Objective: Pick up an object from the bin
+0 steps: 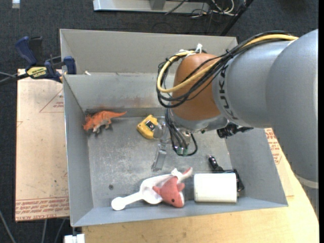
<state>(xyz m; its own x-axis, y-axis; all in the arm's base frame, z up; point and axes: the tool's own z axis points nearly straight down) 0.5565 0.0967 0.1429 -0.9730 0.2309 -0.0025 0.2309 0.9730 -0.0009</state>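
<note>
The gripper [160,158] hangs over the bare middle of the bin [76,135]; open or closed cannot be told. A small yellow object [148,126] lies just beside it, a red plush fish [171,191] nearer the front wall

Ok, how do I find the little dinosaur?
Look in the grey metal bin, at its far left corner by the back wall. The dinosaur stands there, left of a yellow thing. It is the only orange toy with legs and a tail.
</note>
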